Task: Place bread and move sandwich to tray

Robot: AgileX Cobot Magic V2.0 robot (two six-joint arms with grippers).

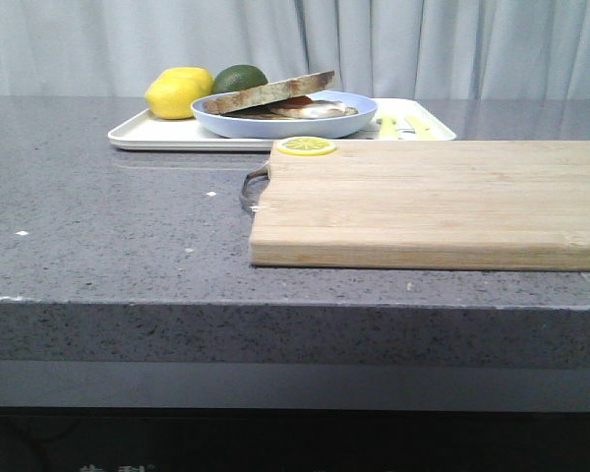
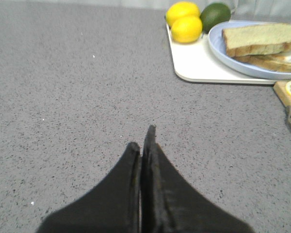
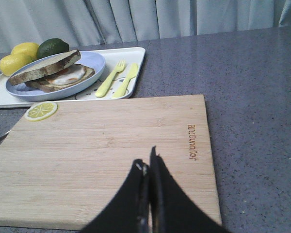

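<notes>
The sandwich (image 1: 290, 101) lies on the round light-blue plate (image 1: 283, 126), and the plate stands on the white tray (image 1: 152, 133) at the back of the table. A plain bread slice (image 1: 268, 92) rests tilted on top of the egg slice; it also shows in the left wrist view (image 2: 260, 39) and the right wrist view (image 3: 44, 67). The fried egg (image 3: 70, 75) peeks out under it. My left gripper (image 2: 143, 138) is shut and empty over bare grey counter, left of the tray. My right gripper (image 3: 148, 159) is shut and empty over the wooden cutting board (image 3: 106, 155).
Two lemons (image 1: 177, 92) and a lime (image 1: 239, 78) sit on the tray's left end. A yellow fork (image 3: 109, 78) and knife (image 3: 126, 80) lie on its right end. A lemon slice (image 1: 306, 146) lies on the cutting board's back left corner. A curtain hangs behind.
</notes>
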